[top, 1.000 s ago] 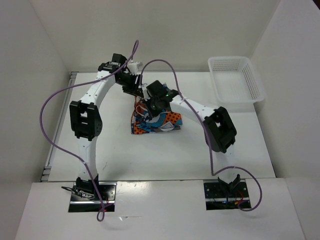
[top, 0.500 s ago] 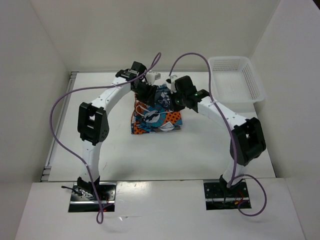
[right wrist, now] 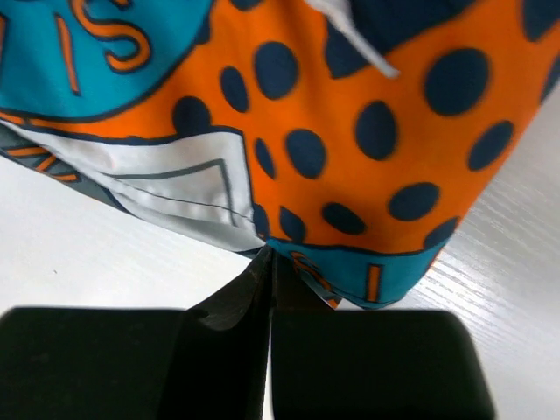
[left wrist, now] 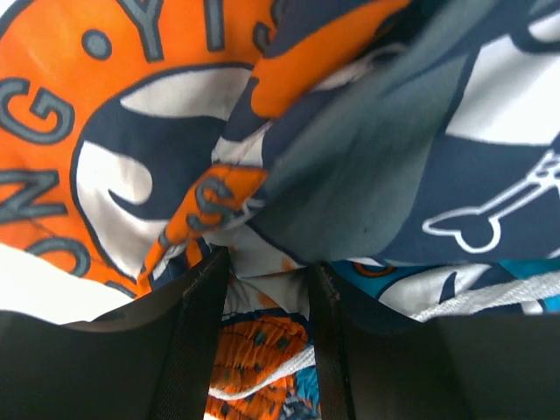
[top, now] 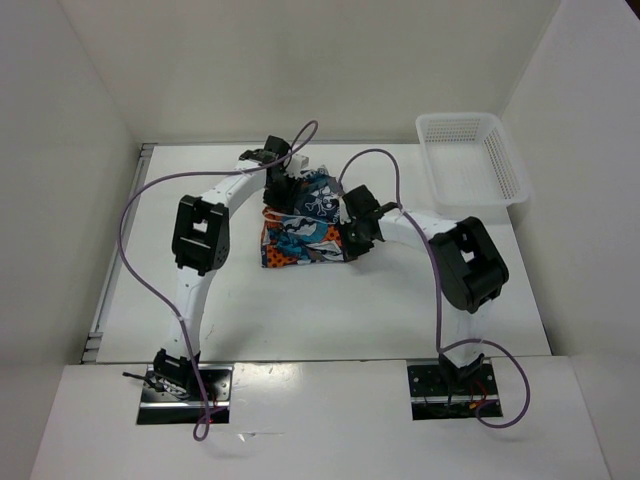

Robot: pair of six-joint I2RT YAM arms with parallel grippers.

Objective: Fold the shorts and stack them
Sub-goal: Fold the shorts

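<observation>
**White surface with two things on it**

The white surface [top: 300, 310] carries a bundle of printed shorts [top: 305, 235] near its middle. They are partly folded and bunched, and their far edge is raised. A white mesh basket [top: 470, 165] stands well apart from the shorts, to their right and farther back, in the surface's far right corner. In the right wrist view, the shorts' orange dotted edge is pinched between the closed fingers just above the pale, faintly grained surface.

Top view: wrists hide the fingertips of left gripper [top: 284, 192] and right gripper [top: 357, 238]. Wrist views: shorts [left wrist: 367, 175] overrun the top and side frame edges; the hem covers the right fingers' [right wrist: 236, 302] tips.
</observation>
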